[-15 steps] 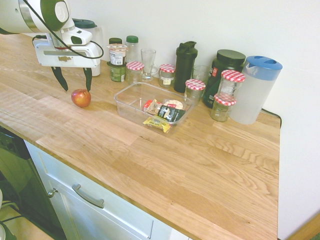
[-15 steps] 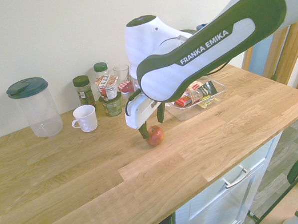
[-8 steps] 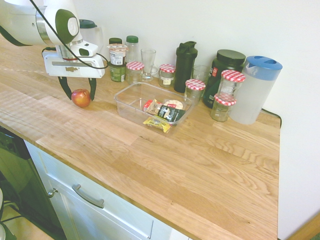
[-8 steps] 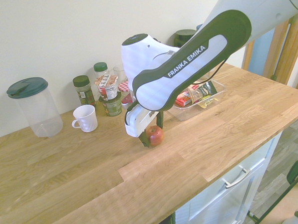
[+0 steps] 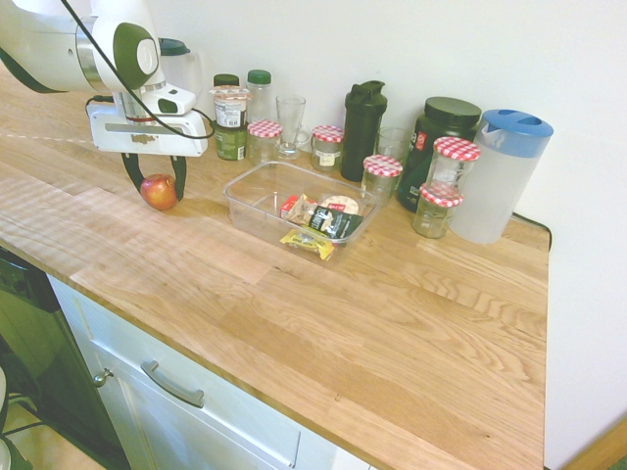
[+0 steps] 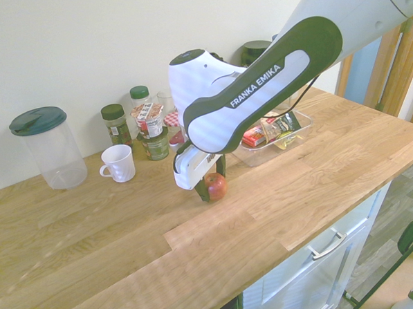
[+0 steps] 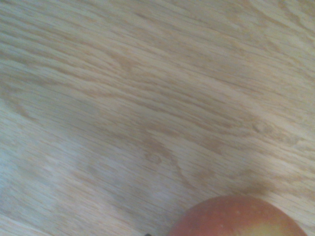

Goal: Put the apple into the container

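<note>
Since the earlier frames we have brought the gripper [image 5: 155, 182] down from above the apple [image 5: 159, 191] until its dark fingers [image 5: 131, 171] straddle the fruit, and they have drawn in from their widest spread. They now sit close on either side of the apple; whether they already pinch it or only flank it we cannot tell. The apple itself has not moved: it rests on the wooden countertop [image 5: 323, 313], just beside the near corner of the container [image 5: 257, 201] but apart from it.

We judge the task to be at the grasp. The approach and descent look done; what remains is to secure the hold, lift, carry the apple over to the container and let it go inside. The container already holds a few wrapped snack packets [image 5: 318, 219] toward one end, leaving its other end bare.

Behind it, along the white wall, stand red-checked-lid jars [image 5: 382, 176], a drinking glass [image 5: 290, 121], a dark shaker bottle [image 5: 362, 117] and a blue-lidded pitcher [image 5: 500, 176]. From the opposite side we also see a white mug [image 6: 117, 163] and a green-lidded jug [image 6: 45, 147]. White cabinet drawers [image 5: 176, 392] sit under the worktop.
</note>
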Motion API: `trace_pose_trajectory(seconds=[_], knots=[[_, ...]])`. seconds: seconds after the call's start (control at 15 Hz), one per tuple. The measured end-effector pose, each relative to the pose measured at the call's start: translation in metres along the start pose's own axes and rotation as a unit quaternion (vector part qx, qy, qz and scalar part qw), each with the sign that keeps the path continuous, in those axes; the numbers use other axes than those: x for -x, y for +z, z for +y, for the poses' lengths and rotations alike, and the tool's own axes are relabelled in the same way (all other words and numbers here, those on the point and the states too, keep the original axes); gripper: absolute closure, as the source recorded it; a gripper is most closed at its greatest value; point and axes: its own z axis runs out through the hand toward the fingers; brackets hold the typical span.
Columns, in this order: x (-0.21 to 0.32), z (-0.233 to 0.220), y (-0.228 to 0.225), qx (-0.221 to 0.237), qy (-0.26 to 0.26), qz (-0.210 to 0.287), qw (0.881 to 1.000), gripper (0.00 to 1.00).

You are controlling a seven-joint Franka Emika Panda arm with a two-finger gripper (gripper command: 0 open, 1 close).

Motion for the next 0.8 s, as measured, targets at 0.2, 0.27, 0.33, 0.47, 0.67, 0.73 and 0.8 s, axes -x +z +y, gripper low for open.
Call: trace_pose_trajectory(seconds=[0.2,0.27,0.33,0.47,0.67,0.73,0.8], knots=[[-0.022,0.002,-0.035,-0.026,0.028,0.008,0.999,1.0],[-0.038,0.01,-0.054,-0.034,0.045,0.014,0.998,1.0],[-0.056,0.023,-0.071,-0.041,0.061,0.018,0.997,1.0],[-0.09,0.057,-0.087,-0.048,0.094,0.021,0.994,1.0],[-0.124,0.108,-0.082,-0.048,0.131,0.016,0.99,1.0],[-0.13,0.122,-0.079,-0.046,0.14,0.014,0.989,1.0],[-0.134,0.132,-0.074,-0.042,0.146,0.01,0.988,1.0]])
